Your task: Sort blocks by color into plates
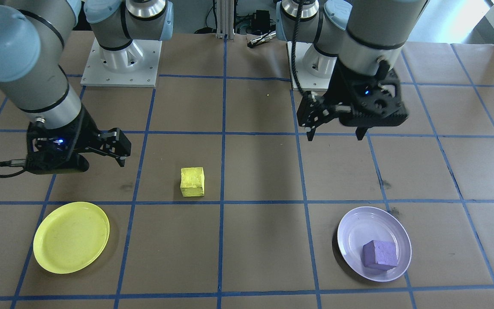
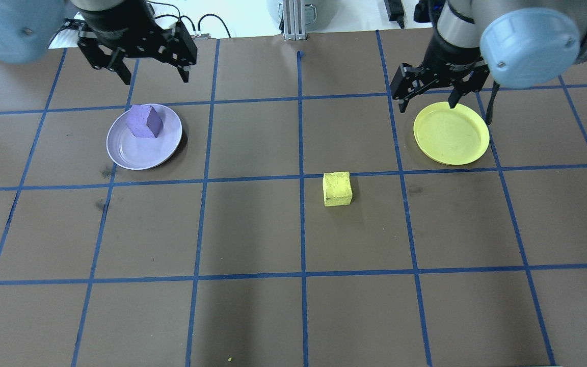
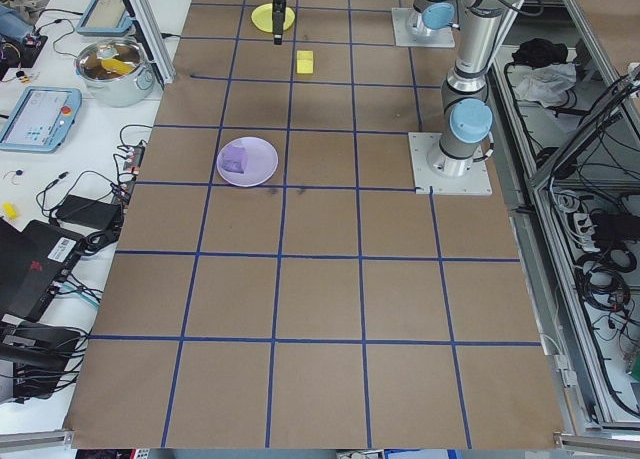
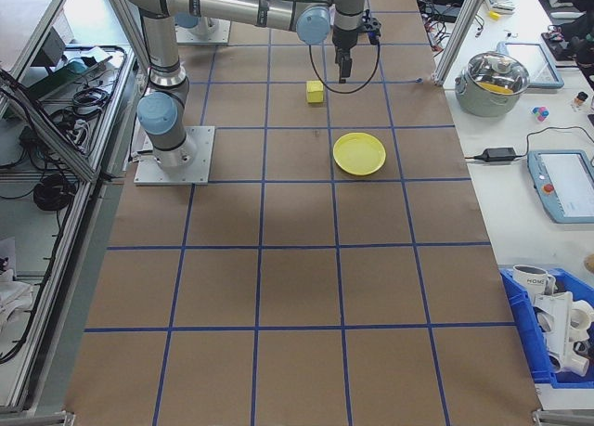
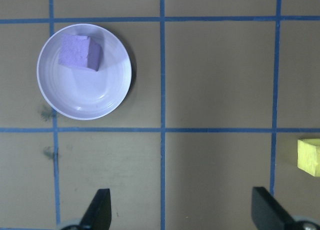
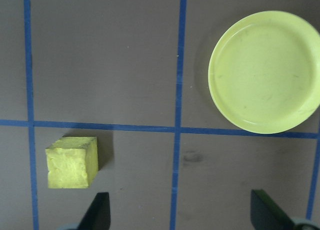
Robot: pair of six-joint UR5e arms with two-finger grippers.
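Right gripper (image 2: 428,104) spread, empty, high over the counter. Yellow block (image 2: 337,188) lies toward the robot's left of it, nearer than to the left gripper (image 2: 153,79), also spread.

yellow block (image 5: 309,157) cut by the left wrist view's right edge

The yellow block (image 6: 72,161) looks like rough, pitted foam, matt all over; the purple block (image 1: 379,254) has the same grainy, matt surface; the lavender plate (image 1: 354,227) is smooth plastic with a soft gloss; the yellow plate (image 6: 265,72) is smooth plastic, faintly scuffed; the table (image 2: 252,229) is covered in matt brown paper crossed by blue tape (image 2: 301,153).
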